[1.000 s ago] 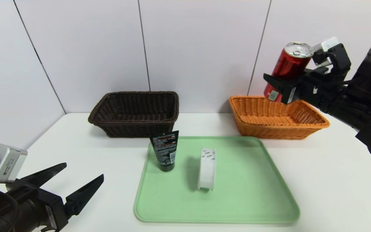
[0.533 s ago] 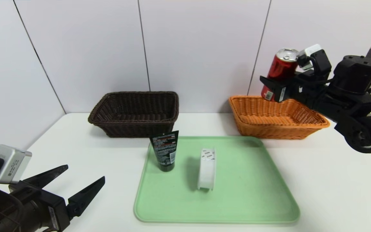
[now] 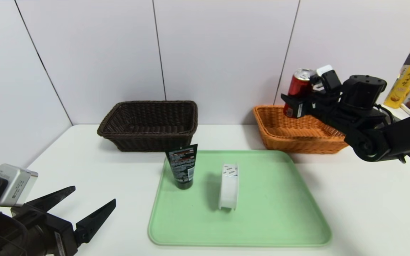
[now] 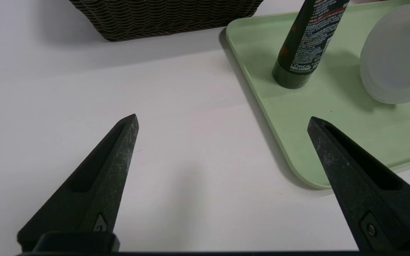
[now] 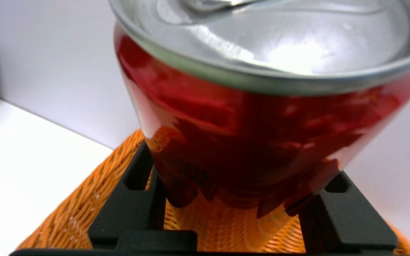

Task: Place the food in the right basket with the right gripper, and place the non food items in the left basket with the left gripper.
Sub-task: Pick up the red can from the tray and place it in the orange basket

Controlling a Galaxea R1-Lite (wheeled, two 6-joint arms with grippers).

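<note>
Since a second ago my right gripper (image 3: pixel 292 106) carried the red can (image 3: pixel 296 90) over the orange basket (image 3: pixel 297 137), pinching it near-upright, top tilted slightly toward me; left gripper (image 3: pixel 84 209) parked, spread.

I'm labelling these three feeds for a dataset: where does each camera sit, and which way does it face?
Head: up on the robot, looking forward and down at the green tray; shows both arms.
Left wrist: behind the open left gripper, facing the black tube, which the head view also shows.
Right wrist: behind the right gripper, shut on the red can over the orange basket.
</note>
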